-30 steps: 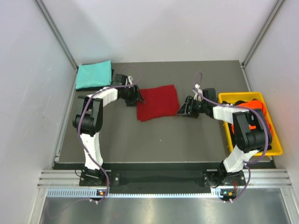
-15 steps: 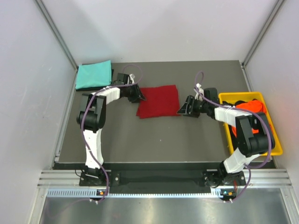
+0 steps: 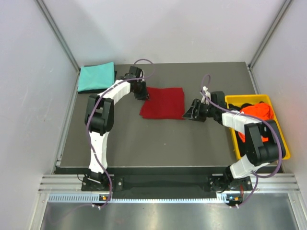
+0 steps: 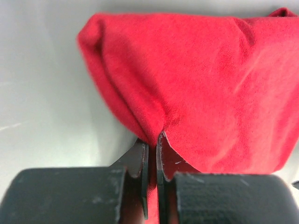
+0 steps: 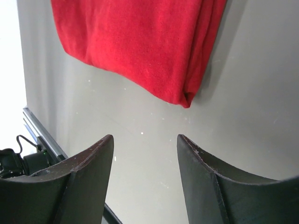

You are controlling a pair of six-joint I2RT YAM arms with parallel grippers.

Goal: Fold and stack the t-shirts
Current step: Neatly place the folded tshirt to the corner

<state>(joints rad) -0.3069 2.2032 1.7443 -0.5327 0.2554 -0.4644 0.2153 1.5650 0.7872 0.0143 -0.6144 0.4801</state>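
Top external view, from the near edge outward: both arms rise from their bases at the front of the dark table (image 3: 158, 143). On the right, a yellow bin (image 3: 242, 97) holds a bright orange t-shirt (image 3: 259, 111), bunched toward its far end. Just left of the bin, the right gripper (image 3: 188, 114) sits low over the tabletop beside the near right corner of the dark red t-shirt (image 3: 163, 102), which lies folded at mid-table. The right wrist camera shows the right gripper (image 5: 145, 140) with its fingers spread wide and nothing between them, the red t-shirt's (image 5: 140, 42) folded corner lying flat ahead of them and apart from them. At the shirt's far left corner, the left gripper (image 3: 144, 95) reaches in. The left wrist camera shows the left gripper (image 4: 152, 144) pinched tight on a tuck of the red cloth (image 4: 210, 84), which bulges up around the grip. Farthest back, in the table's far left corner, a teal t-shirt (image 3: 96, 76) lies folded flat, well apart from the red one.
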